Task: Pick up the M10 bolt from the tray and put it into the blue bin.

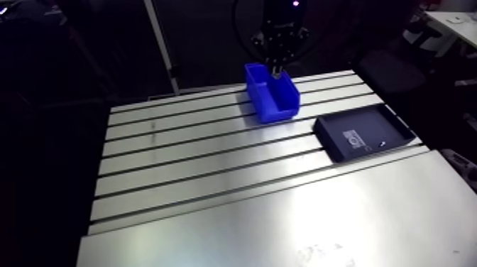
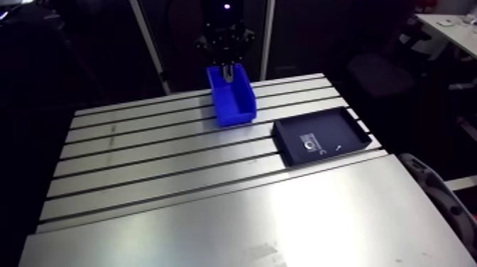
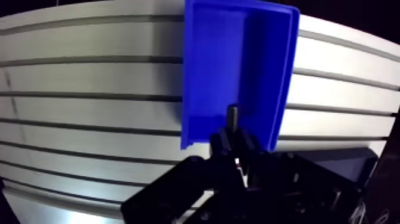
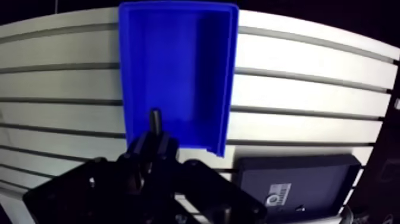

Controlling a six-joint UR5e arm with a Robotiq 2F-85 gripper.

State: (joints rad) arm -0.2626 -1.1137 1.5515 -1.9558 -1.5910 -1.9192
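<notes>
The blue bin [image 1: 272, 94] stands on the slotted table near its far edge, with its inside bare. My gripper [image 3: 234, 138] hangs over the bin's near end, shut on a dark M10 bolt [image 3: 233, 116] whose shank sticks out ahead of the fingertips, above the bin's floor. In the arm view the gripper [image 1: 275, 69] comes down just above the bin's back rim. The dark tray [image 1: 363, 132] lies to the right of the bin, holding a white label and a small pale part [image 1: 383, 144].
The slotted aluminium table [image 1: 213, 163] stretches wide to the left and front of the bin. A smooth plate [image 1: 298, 227] covers the near part. In the wrist view the tray [image 4: 297, 179] lies beside the gripper, close to the bin's near corner.
</notes>
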